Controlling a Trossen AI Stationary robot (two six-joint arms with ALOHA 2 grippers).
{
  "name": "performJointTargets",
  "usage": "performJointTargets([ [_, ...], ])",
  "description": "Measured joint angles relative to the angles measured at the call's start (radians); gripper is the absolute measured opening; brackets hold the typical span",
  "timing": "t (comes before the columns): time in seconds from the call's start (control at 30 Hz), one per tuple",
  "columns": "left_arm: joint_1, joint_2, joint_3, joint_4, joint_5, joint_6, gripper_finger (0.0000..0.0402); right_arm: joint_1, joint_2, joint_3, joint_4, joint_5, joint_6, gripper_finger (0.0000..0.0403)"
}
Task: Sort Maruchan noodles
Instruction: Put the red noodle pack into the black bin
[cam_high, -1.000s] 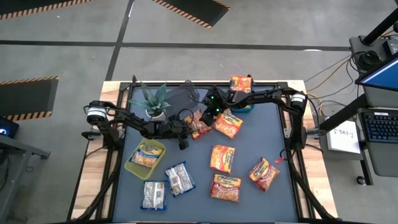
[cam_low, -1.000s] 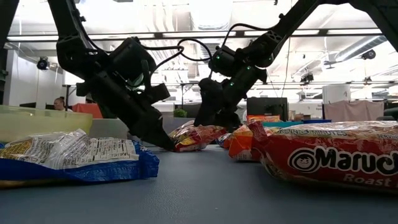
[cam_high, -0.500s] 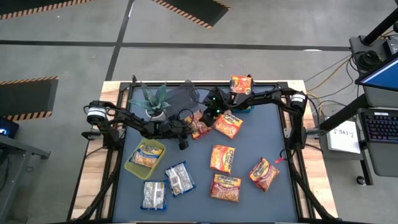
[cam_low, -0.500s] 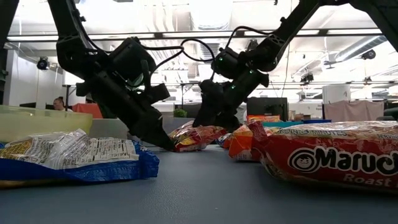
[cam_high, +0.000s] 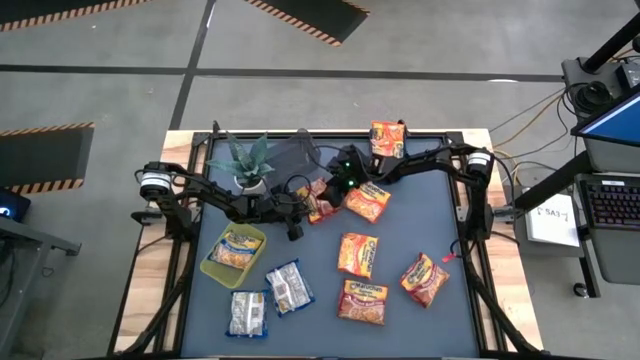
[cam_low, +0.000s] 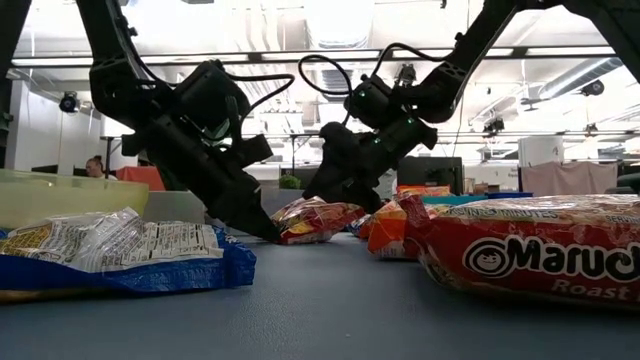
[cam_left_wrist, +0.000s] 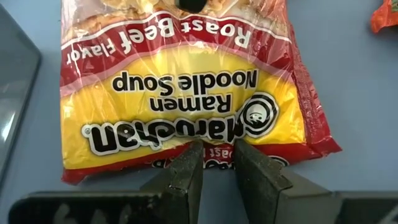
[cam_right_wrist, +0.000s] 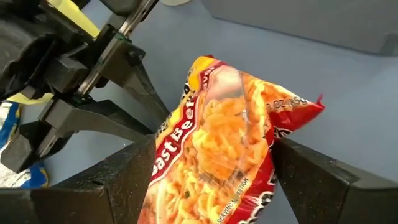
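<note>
While the left pincer (cam_left_wrist: 212, 165) pinches the Roast Beef packet (cam_left_wrist: 180, 81) edge, the right pincer (cam_right_wrist: 205, 180) straddles it, spread wide.

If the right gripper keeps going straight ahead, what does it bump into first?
Most likely the Roast Beef packet: the right gripper already has its open fingers on either side of it. Just beyond sits the left gripper, pinching the packet's other edge.

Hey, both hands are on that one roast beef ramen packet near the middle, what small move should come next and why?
Probably close the right hand on the Roast Beef packet. Its open fingers straddle the packet's far end, while the left hand pinches the near edge seam. Once the right hand grips, the left can let go.
</note>
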Motion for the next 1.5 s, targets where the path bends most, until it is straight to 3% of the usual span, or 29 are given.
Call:
performJointTargets([
  [0.5, 0.0, 0.0, -0.001, 0.011, 0.0, -0.002, 0.0075, 0.039, 0.065, 0.022, 0.043, 0.021, 0.021, 0.029],
  [0.9, 0.0, -0.003, -0.001, 0.018, -0.001, -0.004, 0.0075, 0.035, 0.041, 0.027, 0.023, 0.009, 0.008, 0.0224],
  [1.5, 0.0, -0.028, -0.002, 0.018, 0.0, -0.016, 0.0075, 0.037, 0.039, 0.027, 0.024, 0.013, 0.01, 0.0221],
])
